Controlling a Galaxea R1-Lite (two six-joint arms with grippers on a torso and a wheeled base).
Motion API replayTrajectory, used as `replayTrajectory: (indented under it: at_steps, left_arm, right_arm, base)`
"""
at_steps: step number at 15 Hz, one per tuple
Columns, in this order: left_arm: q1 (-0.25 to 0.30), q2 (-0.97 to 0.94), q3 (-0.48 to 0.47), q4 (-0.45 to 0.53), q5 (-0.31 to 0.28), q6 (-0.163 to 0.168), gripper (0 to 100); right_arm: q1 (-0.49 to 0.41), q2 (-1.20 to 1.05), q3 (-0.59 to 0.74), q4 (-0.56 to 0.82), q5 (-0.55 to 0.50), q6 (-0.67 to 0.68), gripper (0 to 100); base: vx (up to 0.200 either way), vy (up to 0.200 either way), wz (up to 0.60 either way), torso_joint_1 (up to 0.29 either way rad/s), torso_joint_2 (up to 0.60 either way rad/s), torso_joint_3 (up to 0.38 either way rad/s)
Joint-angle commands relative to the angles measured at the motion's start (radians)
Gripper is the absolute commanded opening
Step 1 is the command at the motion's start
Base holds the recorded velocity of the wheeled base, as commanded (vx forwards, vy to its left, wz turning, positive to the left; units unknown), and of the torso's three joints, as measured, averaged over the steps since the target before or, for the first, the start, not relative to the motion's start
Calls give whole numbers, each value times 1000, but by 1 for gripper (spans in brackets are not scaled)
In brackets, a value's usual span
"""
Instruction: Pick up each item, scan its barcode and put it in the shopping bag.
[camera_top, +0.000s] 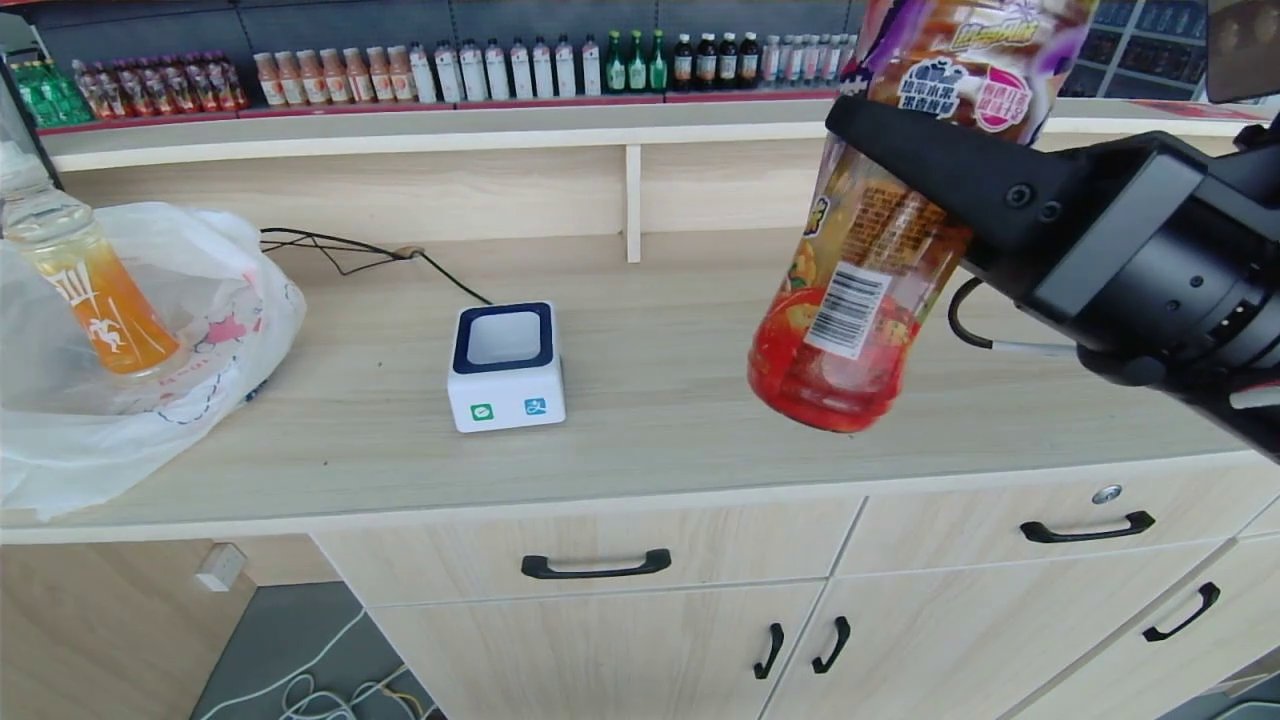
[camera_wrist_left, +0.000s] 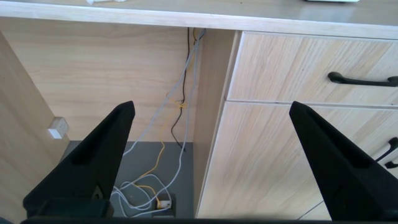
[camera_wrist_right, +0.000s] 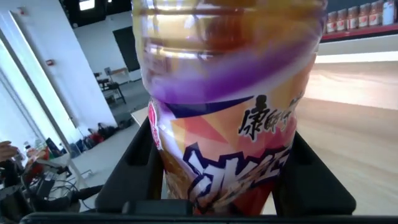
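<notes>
Right now, in the head view, your right gripper (camera_top: 905, 165) is clamped on a tall clear plastic bottle of red drink (camera_top: 850, 300), tilted above the pale wooden tabletop (camera_top: 680, 420). Left of and below it sits the white cube scanner with a dark blue rim (camera_top: 505, 365); farther left, the translucent white shopping bag (camera_top: 235, 300). In the left wrist view, your left gripper (camera_wrist_left: 211, 109) gapes wide, empty, facing wooden cabinet fronts (camera_wrist_left: 286, 149). In the right wrist view, the bottle sits between both black fingers (camera_wrist_right: 134, 168).
</notes>
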Motion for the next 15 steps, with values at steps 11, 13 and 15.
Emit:
replayTrajectory:
  at_steps: [11, 13, 15]
  left_arm:
    - [0, 0, 0, 0, -1, 0, 100]
    - [0, 0, 0, 0, 1, 0, 100]
    - [0, 0, 0, 0, 1, 0, 100]
  right_arm:
    - [137, -65, 131, -13, 16, 30, 0]
    - [137, -70, 131, -13, 16, 28, 0]
    - [137, -72, 131, -13, 16, 27, 0]
  base:
    - [0, 0, 0, 0, 0, 0]
    - [0, 0, 0, 0, 0, 0]
    - [0, 0, 0, 0, 0, 0]
